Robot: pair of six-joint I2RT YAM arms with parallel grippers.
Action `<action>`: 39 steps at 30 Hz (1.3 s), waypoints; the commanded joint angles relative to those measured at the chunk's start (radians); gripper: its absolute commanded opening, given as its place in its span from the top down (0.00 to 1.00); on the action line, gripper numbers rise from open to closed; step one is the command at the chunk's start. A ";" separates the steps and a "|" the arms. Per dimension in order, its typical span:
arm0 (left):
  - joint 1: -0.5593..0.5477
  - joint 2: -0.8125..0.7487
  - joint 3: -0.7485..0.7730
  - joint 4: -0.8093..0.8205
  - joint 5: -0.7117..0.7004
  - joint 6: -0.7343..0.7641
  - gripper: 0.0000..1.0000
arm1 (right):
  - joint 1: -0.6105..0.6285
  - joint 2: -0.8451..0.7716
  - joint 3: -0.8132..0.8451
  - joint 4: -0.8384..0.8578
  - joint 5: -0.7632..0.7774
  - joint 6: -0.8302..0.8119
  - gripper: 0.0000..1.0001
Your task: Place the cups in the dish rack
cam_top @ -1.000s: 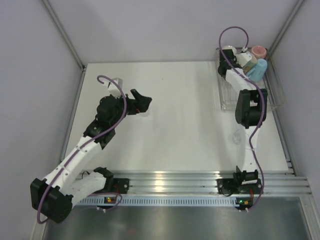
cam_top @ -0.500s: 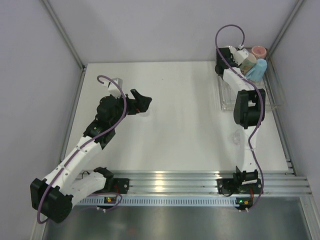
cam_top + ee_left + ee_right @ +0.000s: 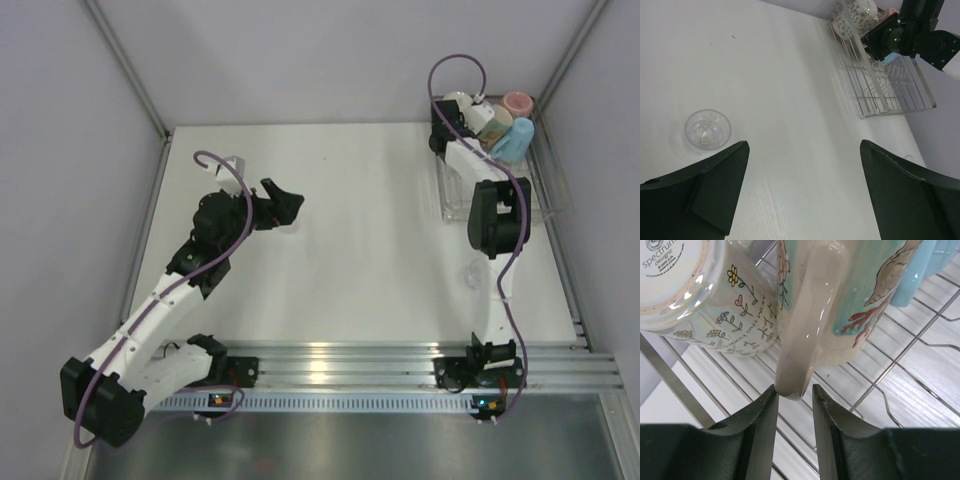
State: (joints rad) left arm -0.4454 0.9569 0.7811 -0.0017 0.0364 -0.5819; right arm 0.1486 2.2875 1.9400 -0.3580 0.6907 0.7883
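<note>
Right tool (image 3: 794, 388) straddles cream mug (image 3: 850, 300) handle near dish rack (image 3: 890, 95) edge.

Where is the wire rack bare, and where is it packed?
Free: near half of the silver wire dish rack, between its sides. Crowded: far end, with white flowered mug, cream patterned mug, light blue mug, pink mug.

There are four mugs: one white flowered mug (image 3: 700, 295), one cream patterned mug (image 3: 855, 290), one pinkish-red mug (image 3: 518, 102), one light blue mug (image 3: 510, 142). There is one wire dish rack (image 3: 880, 87), two clear glass tumblers (image 3: 707, 130), and two robot arms: the left arm (image 3: 165, 300) and the right arm (image 3: 497, 215)
</note>
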 commanded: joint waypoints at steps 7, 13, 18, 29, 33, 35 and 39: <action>0.004 -0.061 -0.002 0.035 0.000 -0.013 0.02 | 0.011 -0.074 -0.072 0.111 -0.059 -0.024 0.73; 0.005 -0.056 0.001 0.037 0.008 -0.019 0.02 | 0.011 -0.079 -0.072 0.113 -0.075 -0.089 0.73; 0.004 -0.056 0.000 0.037 0.011 -0.027 0.02 | 0.006 -0.140 -0.091 0.142 -0.166 -0.195 0.64; 0.004 -0.050 0.001 0.046 0.023 -0.039 0.02 | -0.038 -0.286 -0.257 0.235 -0.558 -0.230 0.63; 0.005 -0.061 0.000 0.045 0.023 -0.024 0.02 | -0.102 -0.324 -0.263 0.313 -0.780 -0.265 0.75; 0.004 -0.070 -0.006 0.045 0.023 -0.019 0.02 | -0.160 -0.303 -0.178 0.307 -0.870 -0.290 0.82; 0.004 -0.067 -0.003 0.046 0.025 -0.027 0.02 | -0.259 -0.257 -0.047 0.237 -0.951 -0.296 1.00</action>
State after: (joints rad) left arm -0.4454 0.9115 0.7803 -0.0013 0.0475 -0.6212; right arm -0.0273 2.0514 1.7725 -0.1642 -0.1379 0.5209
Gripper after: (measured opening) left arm 0.982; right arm 0.015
